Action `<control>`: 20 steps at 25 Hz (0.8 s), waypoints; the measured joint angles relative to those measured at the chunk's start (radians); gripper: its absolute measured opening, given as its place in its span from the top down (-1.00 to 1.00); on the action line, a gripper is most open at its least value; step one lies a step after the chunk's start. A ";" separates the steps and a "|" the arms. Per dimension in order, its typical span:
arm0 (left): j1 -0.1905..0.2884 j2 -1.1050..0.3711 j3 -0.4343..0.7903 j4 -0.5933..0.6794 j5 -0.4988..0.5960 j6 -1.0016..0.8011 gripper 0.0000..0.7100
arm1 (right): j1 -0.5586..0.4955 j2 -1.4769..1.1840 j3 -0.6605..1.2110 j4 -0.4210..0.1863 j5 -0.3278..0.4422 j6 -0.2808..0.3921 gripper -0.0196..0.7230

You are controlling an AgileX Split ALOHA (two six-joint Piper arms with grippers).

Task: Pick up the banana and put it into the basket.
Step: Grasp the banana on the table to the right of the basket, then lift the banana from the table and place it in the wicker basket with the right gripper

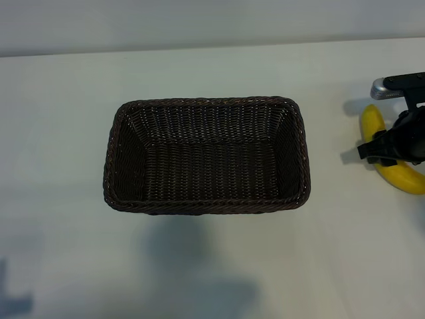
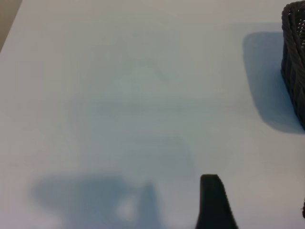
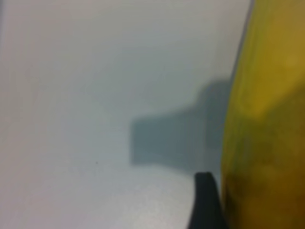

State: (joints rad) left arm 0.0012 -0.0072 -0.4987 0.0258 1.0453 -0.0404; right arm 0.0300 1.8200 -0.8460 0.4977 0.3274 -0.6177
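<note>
The banana lies on the white table at the far right, curved, only its far end showing. My right gripper is down over its middle and hides that part. In the right wrist view the banana is very close, right against the gripper. The dark-brown wicker basket stands in the middle of the table with nothing in it. My left gripper hangs open above bare table, one finger in sight, with a corner of the basket off to its side. The left arm is outside the exterior view.
The white table runs wide around the basket. Its far edge meets a pale wall at the back. A faint shadow lies on the table at the front left corner.
</note>
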 joint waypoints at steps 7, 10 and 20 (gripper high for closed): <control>0.000 0.000 0.000 0.000 0.000 0.000 -0.35 | 0.000 0.000 0.000 -0.004 0.000 0.000 -0.21; 0.000 0.000 0.000 0.000 0.000 0.000 -0.35 | 0.000 0.000 0.000 -0.005 0.000 0.000 -0.21; 0.000 0.000 0.000 0.000 0.000 0.000 -0.35 | 0.000 -0.002 0.000 -0.013 0.000 0.000 -0.21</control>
State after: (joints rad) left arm 0.0012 -0.0072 -0.4987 0.0258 1.0453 -0.0404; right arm 0.0300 1.8179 -0.8460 0.4850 0.3274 -0.6177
